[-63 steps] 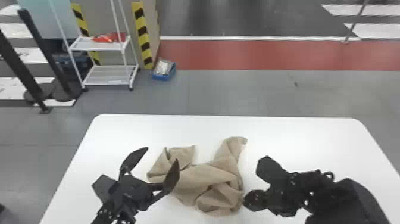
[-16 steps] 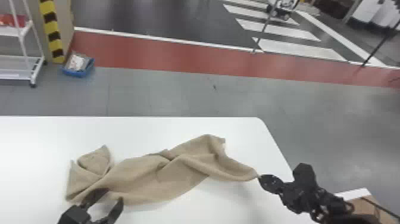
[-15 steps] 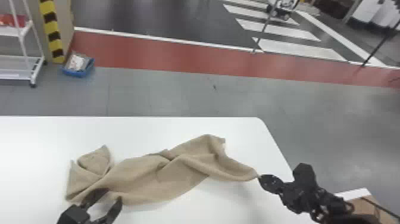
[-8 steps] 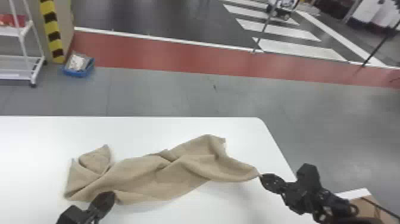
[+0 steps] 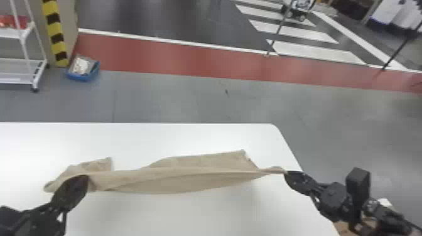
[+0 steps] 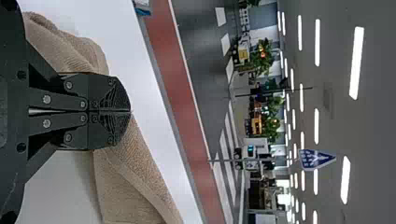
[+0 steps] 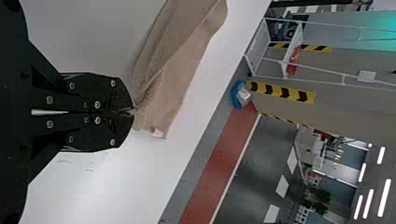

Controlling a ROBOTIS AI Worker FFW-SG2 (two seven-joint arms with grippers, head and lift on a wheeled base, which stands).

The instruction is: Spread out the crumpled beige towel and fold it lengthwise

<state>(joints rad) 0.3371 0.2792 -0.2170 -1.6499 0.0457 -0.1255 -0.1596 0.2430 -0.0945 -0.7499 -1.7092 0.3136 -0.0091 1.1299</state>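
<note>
Beige towel (image 5: 185,182) stretched over desk (image 5: 175,216), pinched by left tool (image 6: 130,111) and right tool (image 7: 134,112). Step seemed to want even, light tension, then a low shake to free the bunched left end.

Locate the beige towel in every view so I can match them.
Head view: lower half, the beige towel stretched between both grippers.
Left wrist view: pinched at the left gripper's tips, spreading to both sides.
Right wrist view: running away from the right gripper's tips.
Shared landmark: red floor strip.
</note>
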